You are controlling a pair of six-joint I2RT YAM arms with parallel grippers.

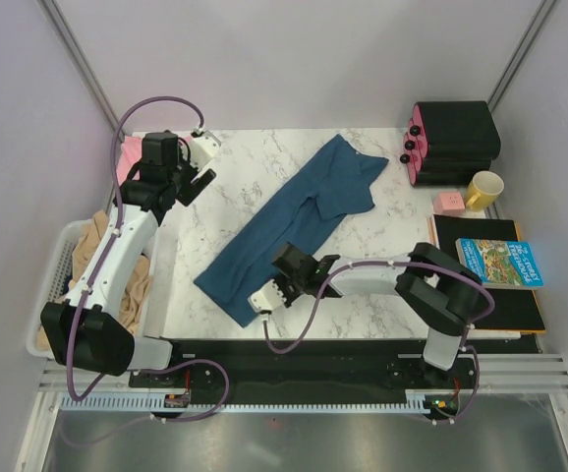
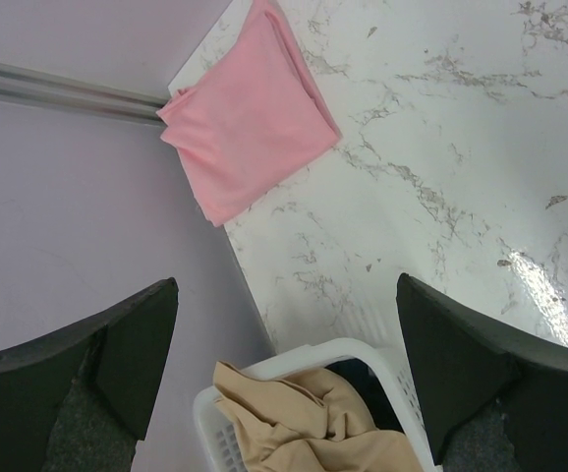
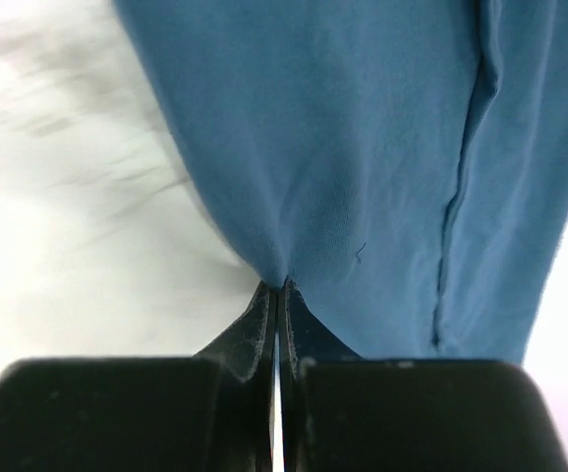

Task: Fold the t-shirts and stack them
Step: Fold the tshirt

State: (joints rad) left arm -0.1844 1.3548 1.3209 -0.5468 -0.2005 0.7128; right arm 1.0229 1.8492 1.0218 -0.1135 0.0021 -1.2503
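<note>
Our right end effector (image 3: 279,295) is clamped on a pinch of the teal shirt (image 3: 363,147) close to the cloth's near end, we judge so that this end can be lifted over for the next fold. The shirt lies as a long diagonal strip across the worktop (image 1: 392,236). Our left end effector (image 2: 284,295) hangs wide apart and empty near the far-left corner, where the folded pink shirt (image 2: 250,118) lies, likely the base of the stack.

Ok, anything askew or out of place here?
The teal t-shirt lies diagonally across the table, its far end bunched. The pink t-shirt sits right at the table's corner, seemingly overhanging slightly.
</note>
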